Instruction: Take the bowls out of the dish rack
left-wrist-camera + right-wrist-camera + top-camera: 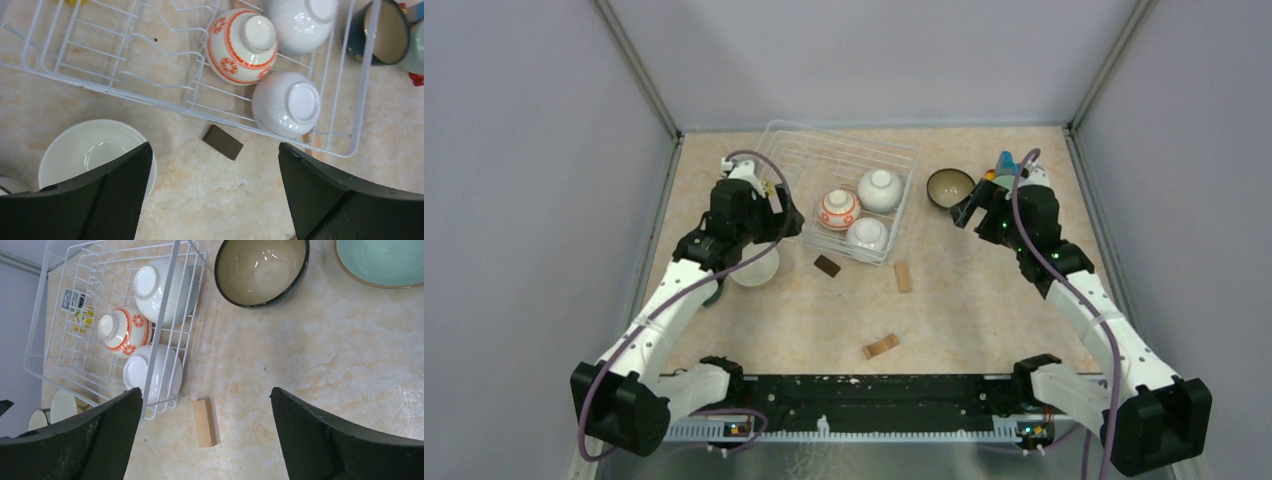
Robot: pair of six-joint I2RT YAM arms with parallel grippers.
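We see three bowls (241, 46) upside down in the dish rack (100, 90) — our left gripper (214, 150) and right gripper (206, 390) are both spread wide, holding nothing.

A white wire dish rack (796, 160) is set near the middle of the far edge of the desk (984, 300), turned slightly askew. Three bowls are held upside down in its right half: an orange-red patterned bowl (838, 209), a far white bowl (880, 189) and a near white bowl (867, 234). Upright on the desk are found a dark bowl (949, 186) with a beige inside just right of the rack, a light teal bowl (385, 260) nearer the right edge, and a pale bowl (95, 150) towards the left edge.
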